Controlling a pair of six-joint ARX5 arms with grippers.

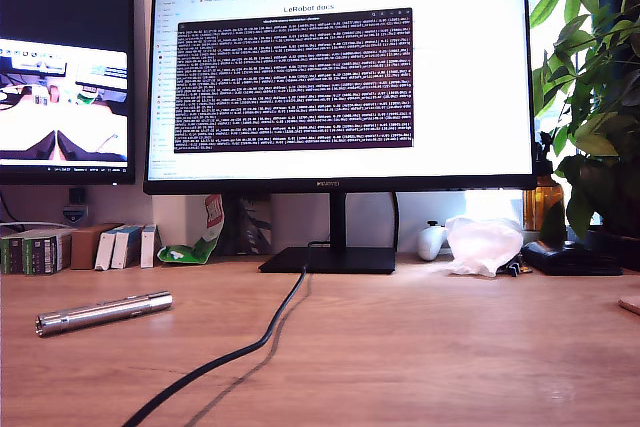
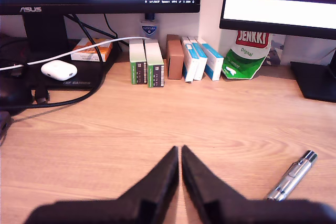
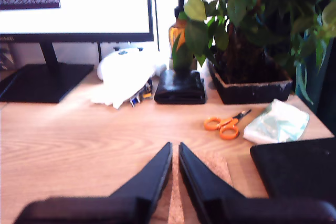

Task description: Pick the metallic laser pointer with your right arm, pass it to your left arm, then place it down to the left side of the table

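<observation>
The metallic laser pointer [image 1: 103, 313] lies flat on the wooden table [image 1: 430, 347], towards the exterior view's left. In the first wrist view the laser pointer [image 2: 291, 176] rests on the wood beside and a little behind the fingertips of my first gripper [image 2: 180, 148], not touching them. That gripper is shut with nothing held. My second gripper [image 3: 175, 144] is shut and empty too, hovering over a cork mat [image 3: 212, 167], and the pointer is out of its view. Neither arm shows in the exterior view.
A black cable [image 1: 250, 347] runs from the monitor stand [image 1: 328, 260] towards the table's front edge. Small boxes [image 2: 147, 65] and a green bag [image 2: 244, 56] line the back. Orange scissors [image 3: 224, 125], a tissue pack [image 3: 275, 123], a black pad [image 3: 296, 169] and a plant pot [image 3: 252, 85] lie near my second gripper.
</observation>
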